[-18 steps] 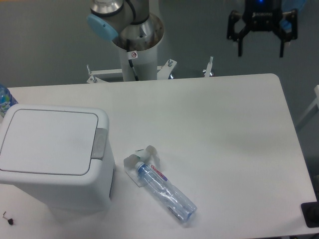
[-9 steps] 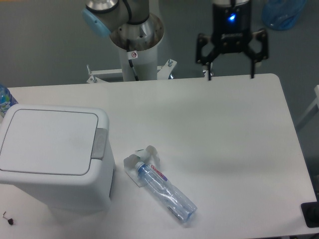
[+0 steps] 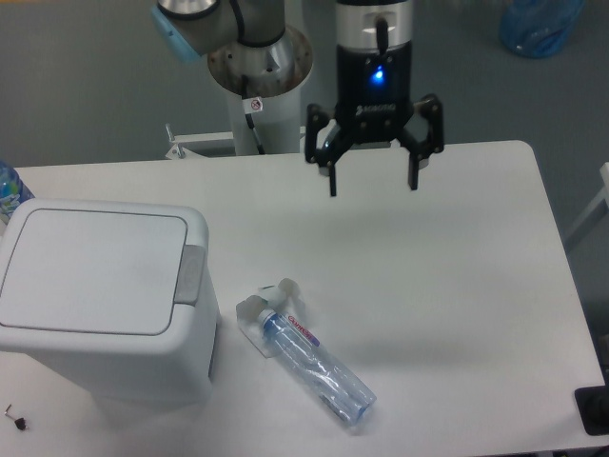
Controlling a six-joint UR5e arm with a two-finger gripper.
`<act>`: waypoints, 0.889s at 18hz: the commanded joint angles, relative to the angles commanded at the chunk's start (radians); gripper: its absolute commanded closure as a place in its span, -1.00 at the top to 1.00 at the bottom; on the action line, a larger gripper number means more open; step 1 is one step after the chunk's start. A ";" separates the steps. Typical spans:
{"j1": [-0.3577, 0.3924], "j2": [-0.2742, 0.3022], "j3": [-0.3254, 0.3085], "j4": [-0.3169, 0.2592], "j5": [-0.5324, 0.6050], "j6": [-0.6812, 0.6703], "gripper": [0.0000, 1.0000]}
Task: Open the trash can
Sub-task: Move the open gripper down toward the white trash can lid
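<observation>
Gripper (image 3: pixel 373 181) pointing down, jaws spread, seemingly above table (image 3: pixel 457 267)

Bottle (image 3: pixel 312 360) label and gripper (image 3: pixel 372 179) lettering too small to read

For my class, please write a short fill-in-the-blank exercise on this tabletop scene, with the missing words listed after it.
1. The lid of the white trash can is ____.
2. The gripper hangs above the table with its fingers ____.
3. The clear bottle is lying on its ____.
4. The grey push tab sits on the lid's ____ edge in the picture.

Missing words: closed; open; side; right
</observation>
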 joint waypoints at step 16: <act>-0.155 -0.118 0.029 0.046 -0.031 -0.218 1.00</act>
